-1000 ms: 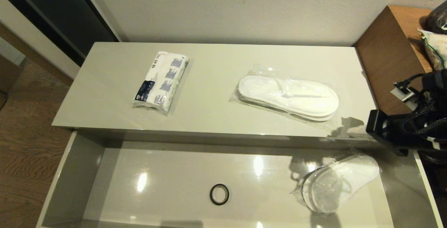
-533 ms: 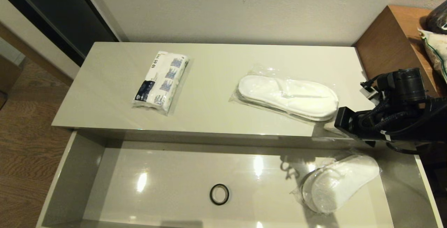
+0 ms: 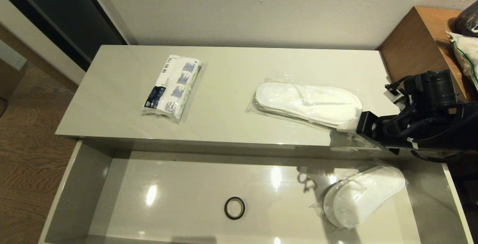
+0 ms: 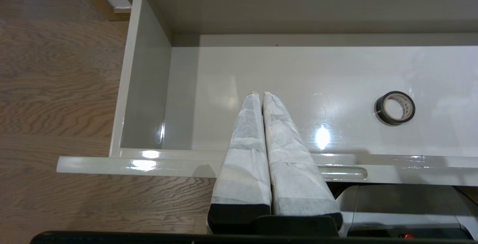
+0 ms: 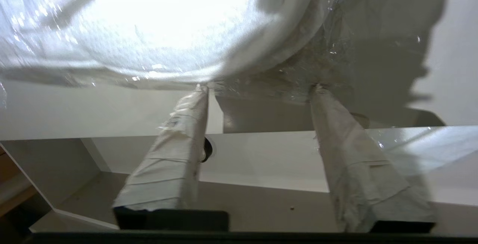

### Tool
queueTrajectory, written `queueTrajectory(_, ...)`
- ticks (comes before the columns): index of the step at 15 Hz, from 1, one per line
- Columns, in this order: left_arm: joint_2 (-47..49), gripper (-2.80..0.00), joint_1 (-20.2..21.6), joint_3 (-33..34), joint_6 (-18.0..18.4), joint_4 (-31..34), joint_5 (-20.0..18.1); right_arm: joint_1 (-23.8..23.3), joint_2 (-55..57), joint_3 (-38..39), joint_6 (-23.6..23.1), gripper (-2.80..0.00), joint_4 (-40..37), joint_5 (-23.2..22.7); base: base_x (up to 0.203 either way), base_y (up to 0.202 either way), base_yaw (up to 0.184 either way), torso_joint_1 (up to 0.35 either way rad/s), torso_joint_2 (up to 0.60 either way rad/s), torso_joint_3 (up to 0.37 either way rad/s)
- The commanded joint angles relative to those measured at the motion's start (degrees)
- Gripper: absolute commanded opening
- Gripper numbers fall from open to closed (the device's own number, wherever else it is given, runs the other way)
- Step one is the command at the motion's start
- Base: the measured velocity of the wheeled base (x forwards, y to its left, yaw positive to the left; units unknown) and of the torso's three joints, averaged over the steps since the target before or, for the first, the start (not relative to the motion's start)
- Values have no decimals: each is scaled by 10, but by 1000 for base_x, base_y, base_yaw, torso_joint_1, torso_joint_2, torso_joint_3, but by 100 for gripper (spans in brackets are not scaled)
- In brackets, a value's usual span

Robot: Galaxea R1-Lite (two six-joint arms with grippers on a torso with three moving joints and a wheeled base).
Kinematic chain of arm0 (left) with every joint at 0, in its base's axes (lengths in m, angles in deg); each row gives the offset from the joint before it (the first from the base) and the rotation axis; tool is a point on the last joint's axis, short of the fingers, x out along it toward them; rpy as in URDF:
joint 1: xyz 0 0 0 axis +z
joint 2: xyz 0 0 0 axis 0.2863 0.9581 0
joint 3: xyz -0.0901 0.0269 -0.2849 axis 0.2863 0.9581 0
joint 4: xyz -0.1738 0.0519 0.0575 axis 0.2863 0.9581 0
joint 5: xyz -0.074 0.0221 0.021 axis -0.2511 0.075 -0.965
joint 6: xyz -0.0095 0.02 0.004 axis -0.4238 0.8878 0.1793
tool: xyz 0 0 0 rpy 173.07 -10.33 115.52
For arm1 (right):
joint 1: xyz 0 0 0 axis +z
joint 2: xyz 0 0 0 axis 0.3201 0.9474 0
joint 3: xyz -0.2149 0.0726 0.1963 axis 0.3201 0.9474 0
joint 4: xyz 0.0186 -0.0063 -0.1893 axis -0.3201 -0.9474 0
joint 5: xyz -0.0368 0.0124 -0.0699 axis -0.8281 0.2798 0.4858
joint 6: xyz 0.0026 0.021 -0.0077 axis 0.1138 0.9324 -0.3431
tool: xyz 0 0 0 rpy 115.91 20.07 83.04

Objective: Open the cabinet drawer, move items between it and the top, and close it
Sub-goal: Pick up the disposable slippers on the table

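Cabinet drawer (image 3: pixel 78 184) pulled fully out, spanning the low cabinet's length. The top (image 3: pixel 231 72) carries two items. Tissue packet (image 3: pixel 172 87) lies toward its left end. One pair of slippers (image 3: pixel 308 104) in clear plastic lies toward its right end. A second pair of slippers (image 3: pixel 360 195) rests in the drawer's right part, a small black ring (image 3: pixel 234 207) near the drawer's middle. Right gripper (image 5: pixel 257 87) at the top's front right edge, jaws spread, fingertips (image 5: pixel 201 89) touching the plastic of the pair on top. Left gripper (image 4: pixel 259 94) hangs over the drawer's left part, fingers pressed together, holding nothing.
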Motion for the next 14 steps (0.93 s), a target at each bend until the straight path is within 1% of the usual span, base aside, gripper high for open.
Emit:
queueTrajectory(1, 1, -280, 0, 0, 0, 0, 0, -1, -21, -11, 1, 0, -2, -1, 0, 0, 0, 0, 0, 0)
queueTrajectory(3, 1, -280, 0, 0, 0, 0, 0, -2, -17, -17, 7, 0, 1, 1, 0, 0, 0, 0, 0, 0)
queueTrajectory(6, 1, -280, 0, 0, 0, 0, 0, -2, 6, -45, 35, 0, 4, 1, 0, 0, 0, 0, 0, 0)
queueTrajectory(10, 1, -280, 0, 0, 0, 0, 0, -9, 22, -64, 37, 0, 7, 2, 0, 0, 0, 0, 0, 0)
queueTrajectory(12, 1, -280, 0, 0, 0, 0, 0, -15, 36, -67, 36, 0, 31, 1, 0, 0, 0, 0, 0, 0)
queueTrajectory(14, 1, -280, 0, 0, 0, 0, 0, -16, 43, -71, 33, 0, 39, 3, 0, 0, 0, 0, 0, 0)
